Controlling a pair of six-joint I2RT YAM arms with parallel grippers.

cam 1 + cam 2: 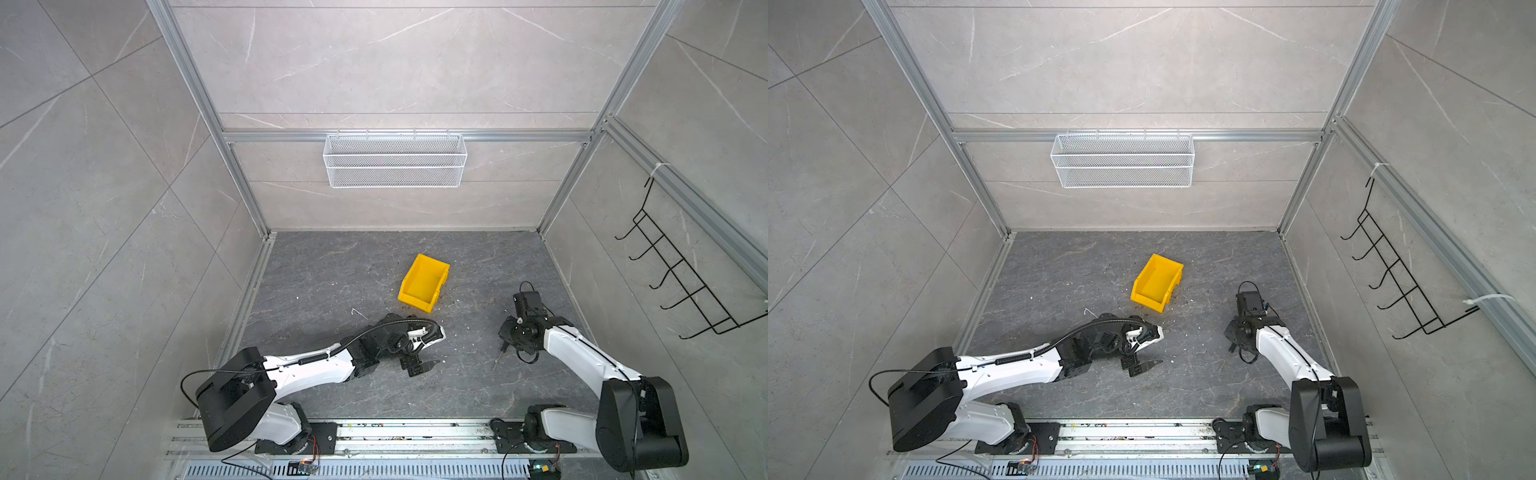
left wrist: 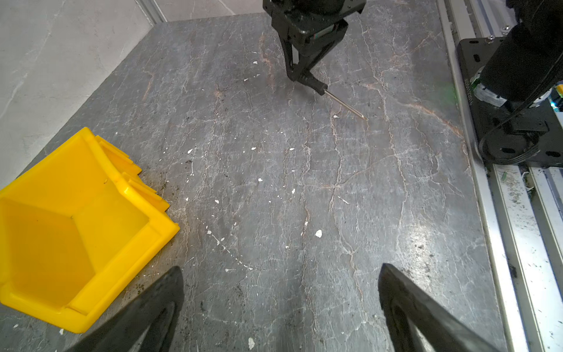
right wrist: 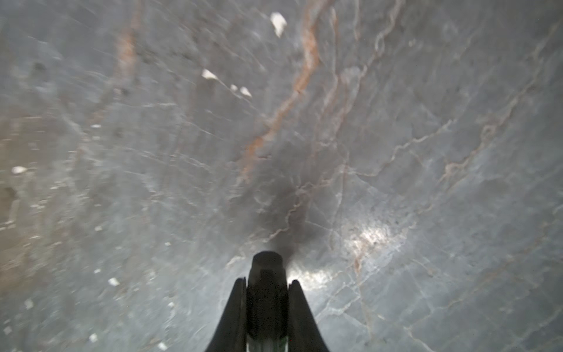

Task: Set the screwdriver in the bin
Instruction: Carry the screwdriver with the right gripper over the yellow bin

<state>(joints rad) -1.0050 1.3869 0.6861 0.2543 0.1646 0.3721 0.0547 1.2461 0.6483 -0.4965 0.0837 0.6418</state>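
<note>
One bin (image 1: 424, 279), gripped screwdriver (image 2: 316, 86), mesh basket (image 1: 395, 160), hook rack (image 1: 681, 272)

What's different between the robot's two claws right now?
The left gripper has its jaws wide apart; the right gripper has them shut. The left gripper holds nothing; the right gripper clamps the screwdriver by its black handle, metal shaft sticking out. The right gripper points steeply down at the table; the left gripper lies flatter. Both are black two-fingered claws, low over the table.
</note>
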